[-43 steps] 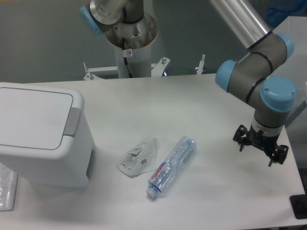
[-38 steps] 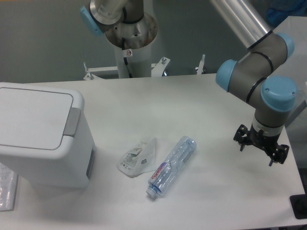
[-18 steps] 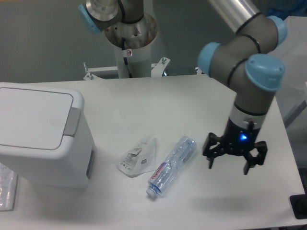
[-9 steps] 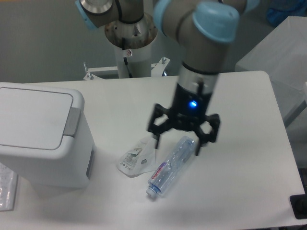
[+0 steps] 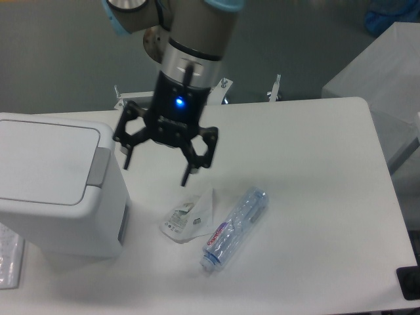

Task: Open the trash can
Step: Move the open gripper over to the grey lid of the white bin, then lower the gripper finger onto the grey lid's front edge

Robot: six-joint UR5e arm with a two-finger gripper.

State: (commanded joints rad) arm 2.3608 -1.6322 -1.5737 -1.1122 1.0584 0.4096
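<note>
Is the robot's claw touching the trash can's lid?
No, the gripper hangs open beside the trash can, and the flat lid is shut.

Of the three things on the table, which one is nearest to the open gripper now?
The trash can. Its grey push tab lies just left of the gripper, whose jaws are spread. The crumpled wrapper and the plastic bottle lie lower, toward the front.

The trash can [image 5: 56, 190] stands at the table's [image 5: 315, 197] left edge, its tab [image 5: 99, 167] on the right side of the lid. Just right of the can and above the table hangs the gripper [image 5: 159, 165], fingers spread. Below the gripper, right of the can's base, lies a wrapper [image 5: 187, 216], and right of that a bottle [image 5: 234, 227], perhaps touching it. A flat packet [image 5: 9, 262] lies at the can's front left.
</note>
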